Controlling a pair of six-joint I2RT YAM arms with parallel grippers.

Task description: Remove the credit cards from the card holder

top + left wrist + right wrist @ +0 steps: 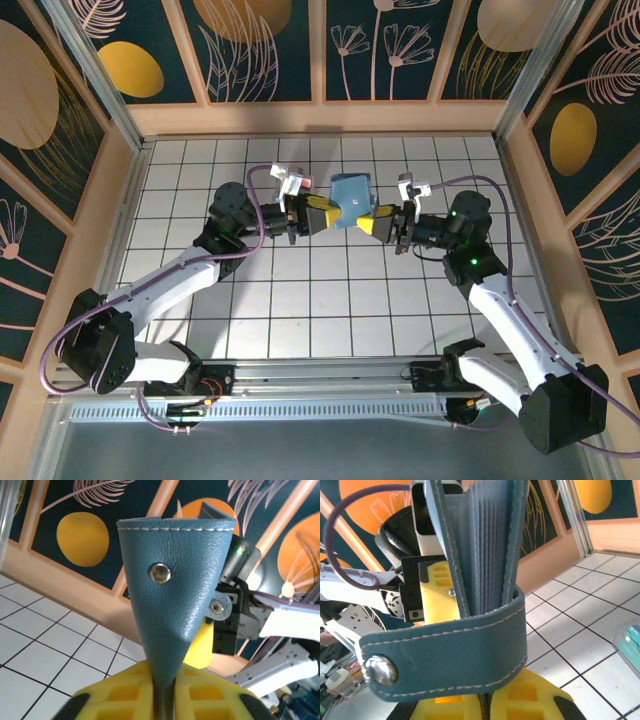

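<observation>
Where right wrist looks, card holder (516,530) pleats (487,555), strap (450,652)

My two arms: white shells, black joints, yellow-tipped claws.

My left arm (170,285) and right arm (520,330) start at black blocks on the silver rail (320,380). Away from the rail, white links join rounded black joints, each trailed by a purple cable (262,225). Farthest from the rail, the left claw (328,214) and right claw (370,224) carry blocky yellow fingers (125,695) with recessed squares.
</observation>
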